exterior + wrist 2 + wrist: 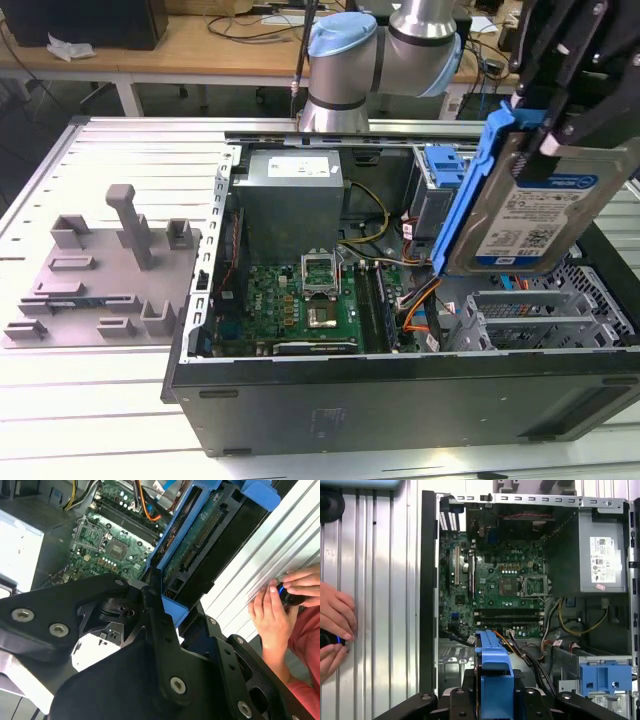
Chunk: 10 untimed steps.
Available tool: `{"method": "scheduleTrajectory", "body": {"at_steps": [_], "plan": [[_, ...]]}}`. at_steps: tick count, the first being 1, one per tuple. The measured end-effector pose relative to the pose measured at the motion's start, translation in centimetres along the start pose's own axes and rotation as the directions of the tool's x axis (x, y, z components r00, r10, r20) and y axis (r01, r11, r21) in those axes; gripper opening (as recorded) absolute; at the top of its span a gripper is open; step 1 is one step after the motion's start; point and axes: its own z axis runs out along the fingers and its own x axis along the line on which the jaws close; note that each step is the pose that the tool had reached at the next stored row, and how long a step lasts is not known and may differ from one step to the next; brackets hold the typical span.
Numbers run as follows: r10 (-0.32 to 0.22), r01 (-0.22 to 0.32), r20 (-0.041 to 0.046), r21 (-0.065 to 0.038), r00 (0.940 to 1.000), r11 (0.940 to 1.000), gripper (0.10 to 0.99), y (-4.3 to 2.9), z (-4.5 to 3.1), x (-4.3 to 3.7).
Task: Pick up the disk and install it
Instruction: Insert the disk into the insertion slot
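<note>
The disk [530, 215], a silver hard drive with a white-and-blue label and blue rails along its edges, hangs tilted on edge above the right side of the open computer case [400, 390]. My gripper [545, 145] is shut on its upper end, with the black fingers clamped on the blue rail. In the second wrist view the disk [200, 550] appears edge-on with its connector side showing, held in the gripper [172, 612]. In the first wrist view the blue rail of the disk [492, 665] sticks out from the gripper [495, 692] over the case floor.
Inside the case lie a green motherboard [300, 300], a grey power supply box [292, 195] and a metal cage with a blue tab [445, 170]. Perforated drive bays [540, 310] sit under the disk. A grey fixture [100, 270] stands at the exterior view's left. A person's hands [280, 605] rest on the table beside the case.
</note>
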Motion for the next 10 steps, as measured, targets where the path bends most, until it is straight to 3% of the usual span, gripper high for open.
{"method": "scheduleTrajectory", "body": {"at_steps": [6, 10], "plan": [[0.0, 0.0, 0.0, 0.0, 1.0, 1.0, 0.369, -2.79, 0.05, 0.27], [0.0, 0.0, 0.0001, 0.0, 1.0, 1.0, 0.369, -4.06, 0.11, 0.3]]}}
